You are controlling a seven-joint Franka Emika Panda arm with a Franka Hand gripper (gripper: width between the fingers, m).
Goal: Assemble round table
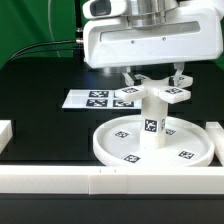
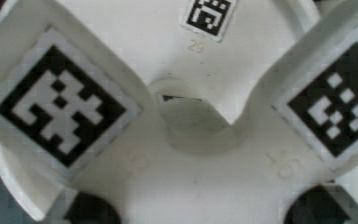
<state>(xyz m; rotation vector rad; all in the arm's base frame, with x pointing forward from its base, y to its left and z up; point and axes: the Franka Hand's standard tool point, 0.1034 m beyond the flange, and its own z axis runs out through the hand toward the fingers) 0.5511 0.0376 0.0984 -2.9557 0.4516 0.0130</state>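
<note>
Pinching the white cross piece [image 1: 150, 93], your tool [image 1: 152, 82] holds it atop the leg [image 1: 152, 122] standing mid-disc [image 1: 110, 148].

Exterior view faces the worktop [image 1: 40, 115] head-on, slightly raised, mid-distance. Wrist view looks down, very near the cross-shaped piece [image 2: 194, 150]; both share it.

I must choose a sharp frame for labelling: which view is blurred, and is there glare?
Exterior view: fairly sharp, even light, soft shadow under the round disc, no strong glare. Wrist view: the cross-shaped piece fills the frame, its tags soft and out of focus.
</note>
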